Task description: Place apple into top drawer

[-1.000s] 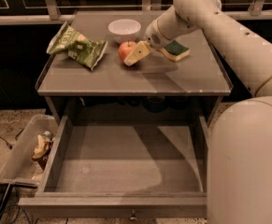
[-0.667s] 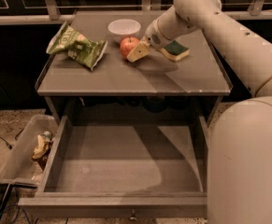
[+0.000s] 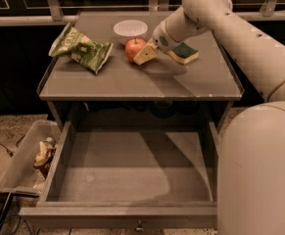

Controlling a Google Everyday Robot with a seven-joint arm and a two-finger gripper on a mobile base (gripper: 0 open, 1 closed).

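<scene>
The red-orange apple (image 3: 131,48) is on the far middle of the grey table top (image 3: 132,82), just in front of the white bowl. My gripper (image 3: 137,51) reaches in from the right and is shut on the apple. One tan finger pad (image 3: 146,55) shows on the apple's right side; the other finger is hidden behind it. The apple still rests on the surface. The top drawer (image 3: 132,170) is pulled wide open below the table. Its flat grey bottom is bare, and a small metal knob (image 3: 140,225) sits on its front.
A white bowl (image 3: 130,28) stands behind the apple. A green chip bag (image 3: 81,47) lies at the table's left, and a green sponge (image 3: 183,53) at the right under my arm. A clear plastic bin (image 3: 19,163) with items sits on the floor at the left. My white body (image 3: 259,175) fills the right.
The apple and the gripper have barely moved. The rest has not moved.
</scene>
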